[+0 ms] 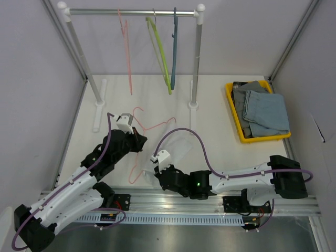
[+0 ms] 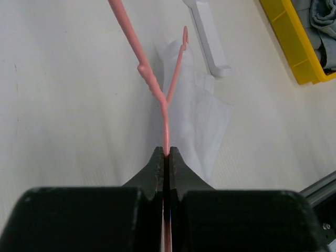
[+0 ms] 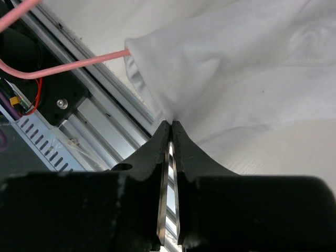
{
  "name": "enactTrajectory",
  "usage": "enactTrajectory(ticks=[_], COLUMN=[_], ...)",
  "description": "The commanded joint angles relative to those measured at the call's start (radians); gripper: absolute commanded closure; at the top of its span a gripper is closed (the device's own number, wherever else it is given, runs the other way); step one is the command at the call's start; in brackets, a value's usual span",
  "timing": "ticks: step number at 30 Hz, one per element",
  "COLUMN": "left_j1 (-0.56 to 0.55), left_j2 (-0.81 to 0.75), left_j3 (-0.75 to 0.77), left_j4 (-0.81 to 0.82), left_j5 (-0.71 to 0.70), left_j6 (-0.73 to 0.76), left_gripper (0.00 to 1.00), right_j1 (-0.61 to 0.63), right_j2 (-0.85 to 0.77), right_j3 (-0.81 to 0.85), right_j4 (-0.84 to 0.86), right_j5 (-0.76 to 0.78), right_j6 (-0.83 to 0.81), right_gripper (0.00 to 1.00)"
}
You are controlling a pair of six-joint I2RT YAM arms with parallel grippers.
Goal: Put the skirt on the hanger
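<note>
A pink hanger (image 1: pixel 152 127) is held up above the white table, and its wire runs straight into my left gripper (image 2: pixel 165 152), which is shut on it. The white skirt (image 1: pixel 181 148) is held up, partly drawn over the right side of the hanger (image 2: pixel 151 81), and reaches under it. One arm of the hanger (image 3: pixel 79 65) disappears into the skirt's folded edge (image 3: pixel 247 68). My right gripper (image 3: pixel 171 125) pinches that edge of the cloth at the near side of the table, its jaws shut on the fabric. In the top view the right gripper (image 1: pixel 157 169) sits just below the skirt and the left gripper (image 1: pixel 139 142) to its left.
A clothes rail (image 1: pixel 131 10) at the back carries pink, green and blue hangers; its white foot (image 2: pixel 207 37) lies just beyond the skirt. A yellow tray (image 1: pixel 234 113) with folded grey and blue clothes stands at the right. An aluminium rail (image 3: pixel 100 121) runs along the near edge.
</note>
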Motion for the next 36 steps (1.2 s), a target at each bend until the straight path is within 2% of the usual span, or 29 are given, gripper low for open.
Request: enactTrajectory(ticks=[1,3,7,10,16,21,25,28,33,36], left_j1=[-0.004,-0.004,-0.004,-0.004,-0.004,-0.004,-0.004,-0.004,-0.002,-0.002], left_j2=[-0.019,-0.032,-0.067,-0.096,-0.142,-0.191,-0.203,-0.191,-0.153,-0.118], left_j3=[0.064,0.070,0.086,0.130,0.220,0.283,0.349,0.415,0.509,0.556], left_j4=[0.048,0.049,0.043,0.000,-0.148,-0.256,-0.348,-0.416,-0.540,-0.555], left_j5=[-0.019,-0.019,-0.019,-0.022,-0.056,-0.085,-0.164,-0.198,-0.338,-0.407], left_j6=[-0.009,-0.005,0.004,0.015,0.050,0.040,0.024,0.024,0.001,0.018], left_gripper=[1.00,1.00,1.00,1.00,1.00,1.00,1.00,1.00,1.00,1.00], right_j1=[0.011,0.011,0.016,0.010,-0.054,-0.191,-0.295,-0.350,-0.401,-0.420], right_j2=[0.006,0.010,-0.028,-0.106,-0.291,-0.454,-0.557,-0.583,-0.602,-0.595], right_j3=[-0.012,-0.012,-0.020,-0.012,0.040,0.070,0.101,0.124,0.164,0.179], right_j4=[0.010,0.012,-0.027,-0.085,-0.235,-0.313,-0.373,-0.398,-0.415,-0.412], right_j5=[-0.019,-0.043,-0.027,0.019,0.074,0.042,0.002,-0.016,-0.037,-0.059], right_j6=[0.029,0.027,0.037,0.032,0.017,0.012,0.000,-0.014,-0.037,-0.046], right_gripper=[0.89,0.84,0.28,0.18,0.18,0.19,0.19,0.20,0.20,0.20])
